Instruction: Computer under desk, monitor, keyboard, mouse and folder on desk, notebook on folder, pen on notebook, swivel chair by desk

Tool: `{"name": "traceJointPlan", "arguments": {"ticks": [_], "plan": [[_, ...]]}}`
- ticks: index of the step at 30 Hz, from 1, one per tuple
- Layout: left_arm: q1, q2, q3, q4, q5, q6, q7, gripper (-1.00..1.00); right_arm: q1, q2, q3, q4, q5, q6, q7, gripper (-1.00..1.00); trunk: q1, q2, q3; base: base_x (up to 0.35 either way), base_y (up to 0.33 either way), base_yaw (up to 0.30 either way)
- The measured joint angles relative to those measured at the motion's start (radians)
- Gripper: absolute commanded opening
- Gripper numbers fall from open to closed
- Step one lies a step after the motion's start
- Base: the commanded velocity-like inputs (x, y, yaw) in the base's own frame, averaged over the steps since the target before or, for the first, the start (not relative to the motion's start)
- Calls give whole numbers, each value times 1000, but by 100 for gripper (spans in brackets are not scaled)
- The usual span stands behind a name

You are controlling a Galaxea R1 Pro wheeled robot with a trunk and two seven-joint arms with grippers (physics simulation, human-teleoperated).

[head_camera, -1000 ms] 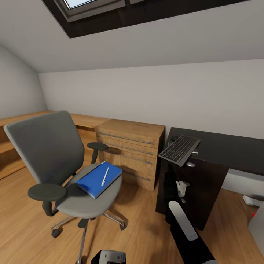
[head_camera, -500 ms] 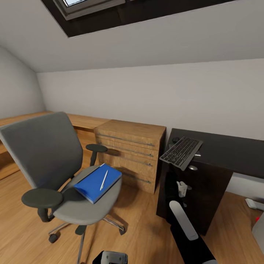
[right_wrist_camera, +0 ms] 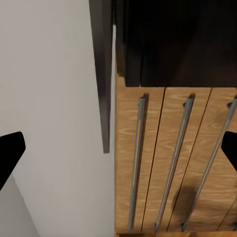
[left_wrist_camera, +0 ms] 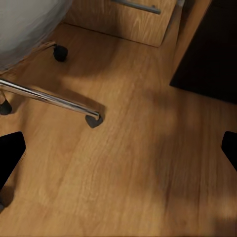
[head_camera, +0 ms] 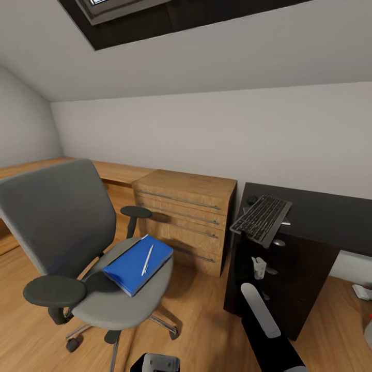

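In the head view the right arm [head_camera: 261, 312] rises from the near edge, right of centre, and reaches forward; its forearm is black with a long white panel, and a small white part sits at its far end. The left arm's [head_camera: 154, 362] white and black wrist part just shows at the near edge, low down. The left gripper [left_wrist_camera: 118, 150] has its black fingers [left_wrist_camera: 10, 153] spread wide apart, holding nothing. The right gripper [right_wrist_camera: 118, 148] is likewise spread wide, its fingers [right_wrist_camera: 9, 148] apart with nothing held.
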Motion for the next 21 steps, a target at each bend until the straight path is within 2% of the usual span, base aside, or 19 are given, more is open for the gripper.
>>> {"name": "traceJointPlan", "arguments": {"ticks": [15, 21], "plan": [[0, 0, 0, 0, 0, 0, 0, 100, 0, 0, -2, 1, -1, 0, 0, 100, 0, 0, 0, 35, 9, 0], [0, -1, -1, 10, 0, 0, 0, 100, 0, 1, -22, 1, -2, -1, -1, 100, 0, 0, 0, 9, 0, 0]]}}
